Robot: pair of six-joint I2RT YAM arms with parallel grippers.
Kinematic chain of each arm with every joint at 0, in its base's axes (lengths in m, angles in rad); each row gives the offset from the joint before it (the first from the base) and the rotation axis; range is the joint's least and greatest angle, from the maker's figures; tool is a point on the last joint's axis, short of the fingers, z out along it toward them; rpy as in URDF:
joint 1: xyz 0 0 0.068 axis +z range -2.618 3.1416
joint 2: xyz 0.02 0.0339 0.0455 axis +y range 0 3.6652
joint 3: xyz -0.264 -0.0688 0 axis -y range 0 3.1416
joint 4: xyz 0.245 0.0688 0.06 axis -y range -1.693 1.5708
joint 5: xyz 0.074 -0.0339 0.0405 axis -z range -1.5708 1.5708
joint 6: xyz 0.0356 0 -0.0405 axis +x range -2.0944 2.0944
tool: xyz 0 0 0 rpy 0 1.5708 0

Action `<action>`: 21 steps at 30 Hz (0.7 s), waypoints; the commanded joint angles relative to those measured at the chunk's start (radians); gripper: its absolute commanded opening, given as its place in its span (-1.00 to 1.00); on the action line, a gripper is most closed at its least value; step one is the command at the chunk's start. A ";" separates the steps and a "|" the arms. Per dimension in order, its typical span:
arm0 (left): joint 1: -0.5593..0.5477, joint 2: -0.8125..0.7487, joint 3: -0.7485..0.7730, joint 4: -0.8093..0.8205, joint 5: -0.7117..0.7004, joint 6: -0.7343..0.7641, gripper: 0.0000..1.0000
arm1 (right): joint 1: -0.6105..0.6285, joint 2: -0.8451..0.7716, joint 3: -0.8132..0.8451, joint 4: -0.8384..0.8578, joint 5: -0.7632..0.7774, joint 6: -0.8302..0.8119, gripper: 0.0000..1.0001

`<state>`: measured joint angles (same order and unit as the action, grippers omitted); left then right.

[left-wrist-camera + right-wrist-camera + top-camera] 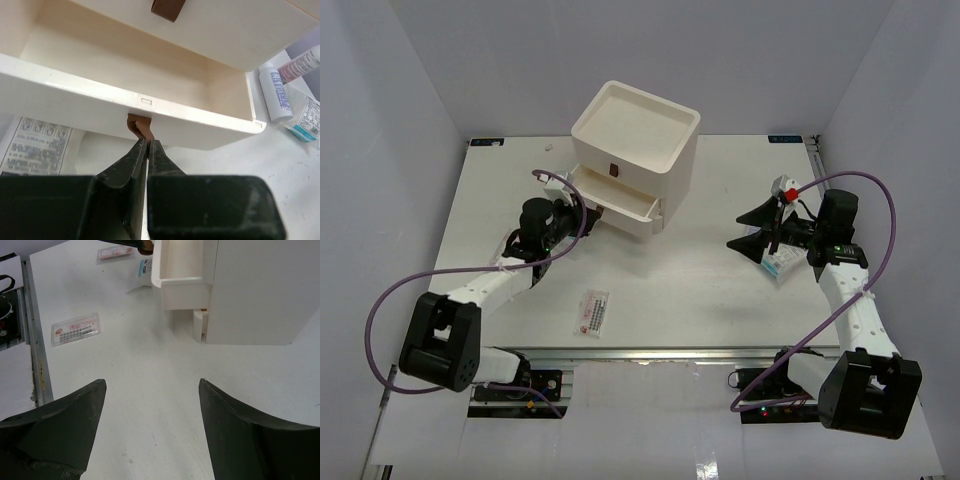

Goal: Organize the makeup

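Two things cut off: a printed sachet (37,145) lies partly hidden beneath the pulled-out drawer (150,107); a teal-printed sachet (307,120) is clipped by the frame edge.
Hard to make out: sachet lettering, too small to read.
Left gripper (145,143): raised well above the table, level with the drawer front, fingers pinched tight on the brown pull tab (136,125).
Right gripper (752,230): well right of the cream drawer box (635,135), jaws spread wide, holding nothing, high above a blue-printed sachet (780,265).
Other makeup: a pink-red sachet (592,312) on the table (700,290) near its front edge, between the arms; a white bottle (275,92) and a pink-white tube (302,62) lie beyond the drawer's far corner.
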<state>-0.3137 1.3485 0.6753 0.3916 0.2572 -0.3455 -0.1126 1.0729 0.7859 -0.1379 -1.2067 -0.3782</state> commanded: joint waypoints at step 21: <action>-0.002 -0.397 0.126 -0.525 -0.035 0.023 0.96 | -0.011 -0.015 0.020 -0.104 0.136 -0.122 0.63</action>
<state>-0.3138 1.0554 0.6874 0.0258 0.1767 -0.4162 -0.1234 1.0733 0.7685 -0.1823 -1.1215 -0.4441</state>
